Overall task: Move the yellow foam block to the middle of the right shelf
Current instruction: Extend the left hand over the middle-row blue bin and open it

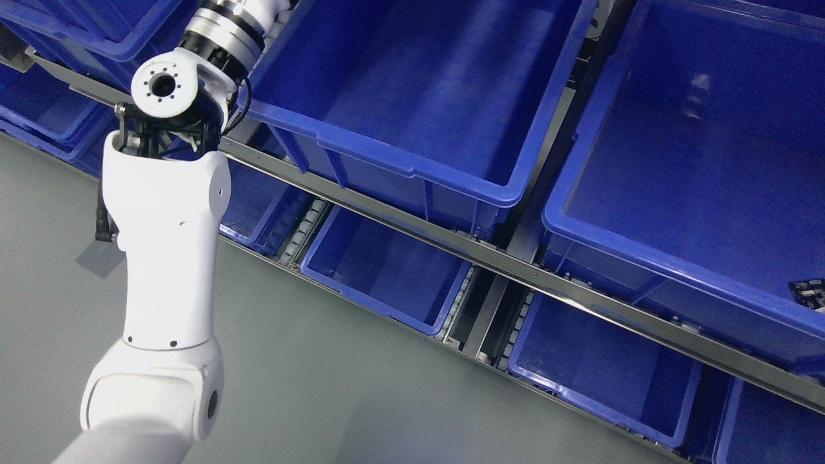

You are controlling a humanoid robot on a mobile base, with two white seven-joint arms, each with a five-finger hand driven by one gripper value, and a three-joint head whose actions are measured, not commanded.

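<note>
Nearest the camera: white left arm (164,258), rising from the lower left and reaching up past the top edge. Hand out of frame above, so state of the fingers impossible to tell. No right arm anywhere in view.

Yellow foam block: not visible in any bin or on the floor; whereabouts unknown from here, possibly up where the arm runs out of frame. By its name, probably light and soft, squashy under pressure, not fragile, with little risk of slipping. Best taken across two opposite flat faces near the middle, with gentle squeeze only.

Around: grey metal shelf rail (490,258) running from upper left down to the right. Above it, large blue bin (412,167) at centre, apparently empty, and another large blue bin at right (644,258), with a small dark object (811,293) at its near right corner, too small to identify. Below the rail, lower blue bins (361,283), also empty-looking. More blue bins at far left (51,122). Grey floor (322,386) near.

In the way: raised bin rims and the rail, likely to catch a forearm on any sweep rightward.
</note>
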